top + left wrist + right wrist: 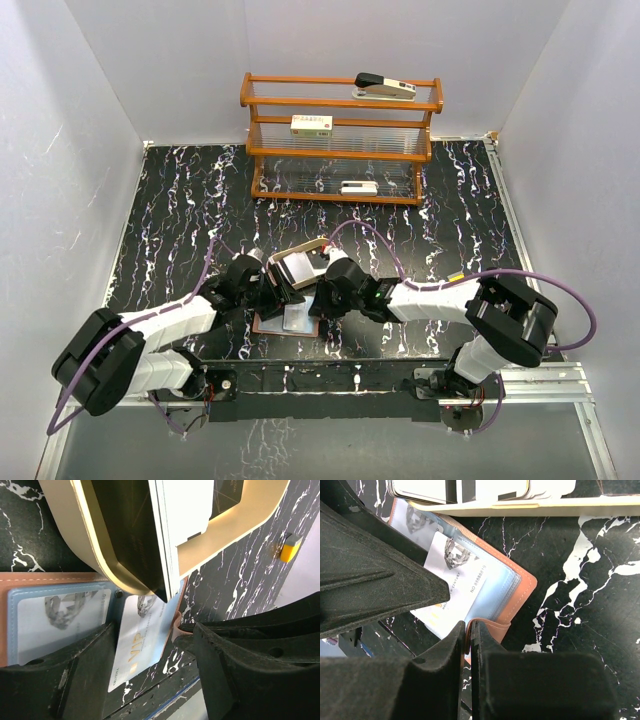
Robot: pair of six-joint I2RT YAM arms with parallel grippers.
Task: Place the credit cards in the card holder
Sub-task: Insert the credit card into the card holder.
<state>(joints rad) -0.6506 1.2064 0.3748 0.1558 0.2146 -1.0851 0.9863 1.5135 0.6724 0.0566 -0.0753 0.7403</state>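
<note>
The card holder (517, 592) lies open on the black marbled table, reddish-brown with bluish pockets (60, 611). A silvery credit card (137, 640) marked VIP sticks partway out of a pocket toward the table's near edge. My left gripper (150, 635) is open, its fingers standing on either side of that card. My right gripper (469, 627) is shut on the curled-up near corner of the card holder. More credit cards, one white (185, 510) and one dark (227, 495), lie in a tan tray (115, 560) just behind the card holder.
A wooden shelf rack (340, 140) stands at the back, with a stapler (385, 88) on top and white boxes (311, 124) on its shelves. White walls close in both sides. A small yellow block (289, 550) sits on the table to the right.
</note>
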